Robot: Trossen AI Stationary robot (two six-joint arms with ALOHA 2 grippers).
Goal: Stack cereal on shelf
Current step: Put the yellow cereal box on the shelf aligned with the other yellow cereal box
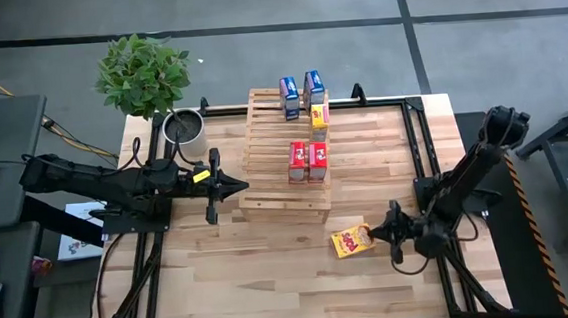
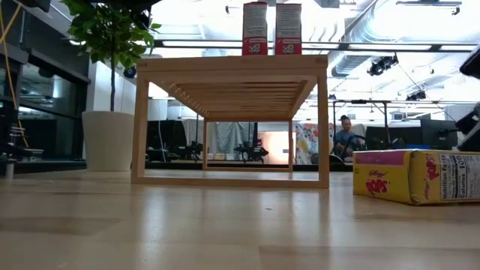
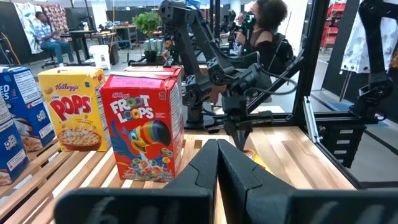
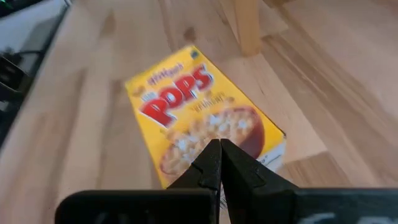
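Note:
The pale slatted shelf (image 1: 271, 140) stands mid-table. Standing upright on it are two blue boxes (image 1: 290, 96), one yellow box (image 1: 318, 116) and two red boxes (image 1: 307, 161); the left wrist view shows a red (image 3: 146, 124), a yellow (image 3: 71, 109) and a blue box (image 3: 15, 118). Another yellow Pops box (image 1: 350, 241) lies flat on the table, front up, right of the shelf's near corner (image 4: 199, 118). My right gripper (image 1: 374, 233) is shut, its tips at this box's right edge. My left gripper (image 1: 244, 187) is shut and empty at the shelf's left side, pointing right. My right gripper (image 4: 219, 154) points slanting down over the lying yellow box's end nearest the arm (image 4: 267, 149). I cannot tell whether its shut fingertips touch the cardboard. The box lies flat on the table (image 2: 416, 176).
A potted plant (image 1: 146, 73) stands at the table's far left corner. A black frame rail (image 1: 418, 140) runs along the table's right side. Bare planks (image 1: 272, 270) lie near the front edge. People (image 3: 264, 31) sit in the room beyond.

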